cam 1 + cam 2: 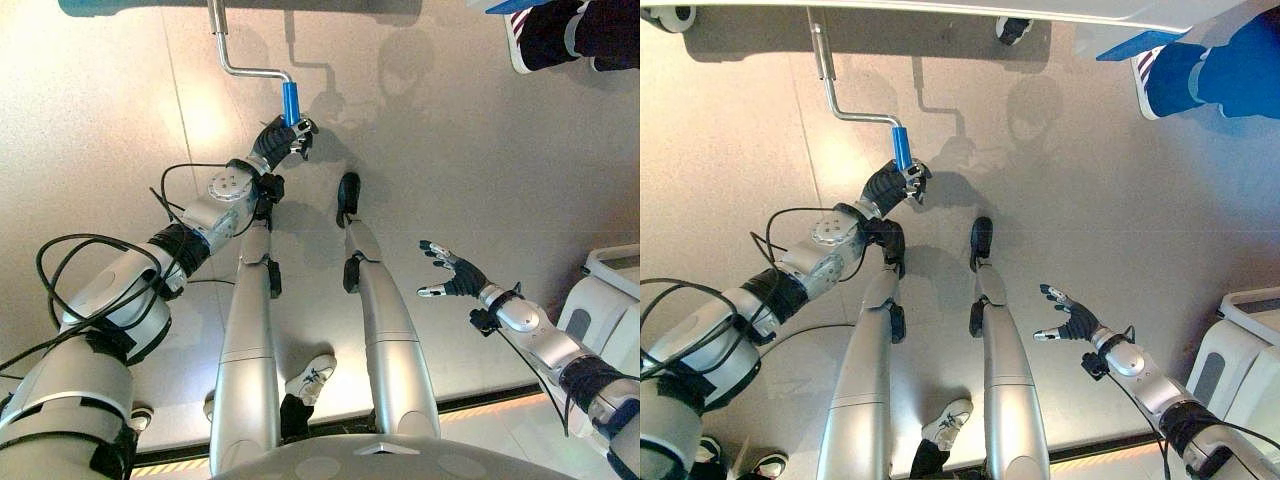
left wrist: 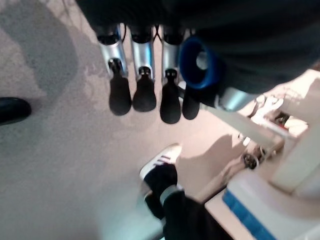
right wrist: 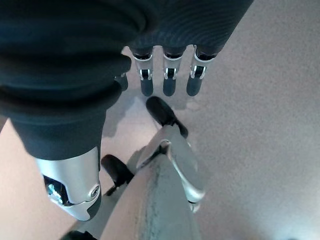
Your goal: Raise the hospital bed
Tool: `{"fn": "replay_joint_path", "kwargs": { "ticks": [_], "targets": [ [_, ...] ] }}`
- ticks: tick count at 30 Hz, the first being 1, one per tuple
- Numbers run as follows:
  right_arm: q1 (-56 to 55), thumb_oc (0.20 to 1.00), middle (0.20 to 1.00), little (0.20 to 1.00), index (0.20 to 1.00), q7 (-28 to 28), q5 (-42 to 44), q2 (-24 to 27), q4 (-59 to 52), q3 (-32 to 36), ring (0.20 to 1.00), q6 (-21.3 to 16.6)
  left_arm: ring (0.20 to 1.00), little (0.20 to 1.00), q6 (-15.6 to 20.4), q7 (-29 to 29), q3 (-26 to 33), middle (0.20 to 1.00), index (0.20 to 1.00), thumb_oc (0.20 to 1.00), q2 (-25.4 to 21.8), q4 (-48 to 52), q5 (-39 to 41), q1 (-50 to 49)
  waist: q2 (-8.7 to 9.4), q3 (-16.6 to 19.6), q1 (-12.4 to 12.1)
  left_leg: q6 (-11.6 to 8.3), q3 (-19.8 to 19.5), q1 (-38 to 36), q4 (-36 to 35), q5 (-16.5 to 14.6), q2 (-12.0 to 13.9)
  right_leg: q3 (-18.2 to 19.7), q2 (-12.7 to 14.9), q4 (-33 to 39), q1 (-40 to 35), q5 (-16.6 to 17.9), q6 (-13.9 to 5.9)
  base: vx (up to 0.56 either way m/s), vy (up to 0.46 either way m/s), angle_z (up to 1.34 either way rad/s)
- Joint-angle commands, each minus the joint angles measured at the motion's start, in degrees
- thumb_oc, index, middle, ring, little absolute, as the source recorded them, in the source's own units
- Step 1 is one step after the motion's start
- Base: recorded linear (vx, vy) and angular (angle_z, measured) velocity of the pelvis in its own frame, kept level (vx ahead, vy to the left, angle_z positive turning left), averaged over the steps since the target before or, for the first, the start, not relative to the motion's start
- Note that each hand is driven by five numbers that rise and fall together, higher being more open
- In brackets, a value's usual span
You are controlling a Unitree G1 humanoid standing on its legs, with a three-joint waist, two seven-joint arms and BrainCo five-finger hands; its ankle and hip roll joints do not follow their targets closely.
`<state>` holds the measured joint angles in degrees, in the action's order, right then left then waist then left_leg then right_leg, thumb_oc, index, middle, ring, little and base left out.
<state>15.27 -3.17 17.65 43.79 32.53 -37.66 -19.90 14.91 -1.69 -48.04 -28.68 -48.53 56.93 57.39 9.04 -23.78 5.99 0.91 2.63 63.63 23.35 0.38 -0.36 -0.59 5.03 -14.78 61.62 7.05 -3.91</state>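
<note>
a pale, speckled grey floor (image 1: 470, 170) spreads under everything, smooth and lit brightly just beyond the left robot hand. along the far edge of the room runs the underside of the hospital bed (image 1: 970, 12), a light frame with a blue panel at one corner.

one crank (image 1: 240, 60) comes down from the bed: a silver metal rod bent in a step, ending in one blue grip (image 1: 291, 102). the left robot hand (image 1: 283, 138) is stretched forward to it, fingers curled round the lower end of the blue grip; from the wrist the open end of the blue grip (image 2: 200, 62) shows tucked against the palm, with the dark fingertips (image 2: 145, 95) in a row beside it.

the right robot hand (image 1: 1072, 320) hangs low and well apart from the crank, fingers spread and relaxed, holding nothing; its fingertips (image 3: 169, 85) point out over bare floor.

one person stands beyond and to the right of the left robot hand, near the bed's corner: a dark trouser leg and a white shoe with dark stripes (image 1: 1152, 70). the same shoe (image 2: 160, 165) shows just past the left fingers. one white plastic unit (image 1: 1240, 350) with a rounded rim stands outside the right robot hand. nothing lies between the left robot hand and the crank.
</note>
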Motion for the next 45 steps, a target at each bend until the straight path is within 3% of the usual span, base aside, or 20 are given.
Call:
{"fn": "replay_joint_path", "kwargs": {
  "ticks": [1, 11, 19, 35, 45],
  "targets": [
    [1.14, 1.000, 1.000, 1.000, 1.000, -0.01, 0.16, 3.11, 0.45, -2.18, 1.000, 0.21, 0.200, 0.200, -0.68, 0.75, 4.85, 0.200, 0.200, 0.200, 6.04, -5.74, -4.30, 2.01, -3.84, -0.09, 1.05, -1.52, -0.72, -2.66, -1.97, -4.34, 2.75, -0.06, -3.59, -1.94, 0.30, -2.28, -0.63, 0.01, 0.015, -0.05],
    [0.05, 1.000, 1.000, 1.000, 1.000, -0.28, -0.26, 2.88, -0.28, -0.74, 1.000, -0.27, 0.200, 0.200, -0.81, 2.45, 12.30, 0.200, 0.200, 0.200, 4.35, -13.21, -6.19, -0.94, -3.55, -0.40, 0.96, -1.41, -0.96, -1.86, -1.24, -4.65, 2.78, -0.11, -3.61, -2.31, 0.65, -2.55, -0.64, 0.00, 0.001, -0.04],
    [-1.11, 1.000, 1.000, 1.000, 1.000, -0.80, 0.08, 3.38, -0.16, 0.69, 1.000, -0.75, 0.200, 0.200, -0.68, 2.98, 17.93, 0.200, 0.200, 0.200, 0.35, -15.75, -5.53, -4.87, -3.54, -1.34, 0.11, -1.42, -1.47, -1.43, -0.97, -4.36, 2.60, -0.41, -3.14, -2.46, 0.78, -2.77, -0.62, 0.00, 0.000, 0.00],
    [-4.56, 1.000, 1.000, 1.000, 1.000, -2.29, -0.03, 5.12, -2.10, 4.71, 1.000, -1.48, 0.200, 0.200, -1.28, 3.08, 32.57, 0.200, 0.200, 0.200, -11.71, -20.00, -4.75, -16.28, -5.09, -3.08, -2.56, -1.45, -1.54, -1.94, -1.60, -3.71, 1.94, -0.85, -2.09, -2.10, -0.24, -2.91, -0.60, 0.00, 0.005, 0.01],
    [-5.20, 1.000, 1.000, 1.000, 1.000, -2.28, -0.98, 6.69, -2.67, 5.44, 1.000, -1.71, 0.200, 0.200, -0.92, 1.79, 32.69, 0.200, 0.200, 0.200, -15.81, -14.07, -3.52, -22.21, -6.24, -4.03, -3.65, -1.55, -1.50, -2.73, -2.14, -3.01, 1.57, -1.17, -1.66, -1.86, -1.16, -2.64, -0.56, 0.00, 0.005, 0.02]
  ]
}}
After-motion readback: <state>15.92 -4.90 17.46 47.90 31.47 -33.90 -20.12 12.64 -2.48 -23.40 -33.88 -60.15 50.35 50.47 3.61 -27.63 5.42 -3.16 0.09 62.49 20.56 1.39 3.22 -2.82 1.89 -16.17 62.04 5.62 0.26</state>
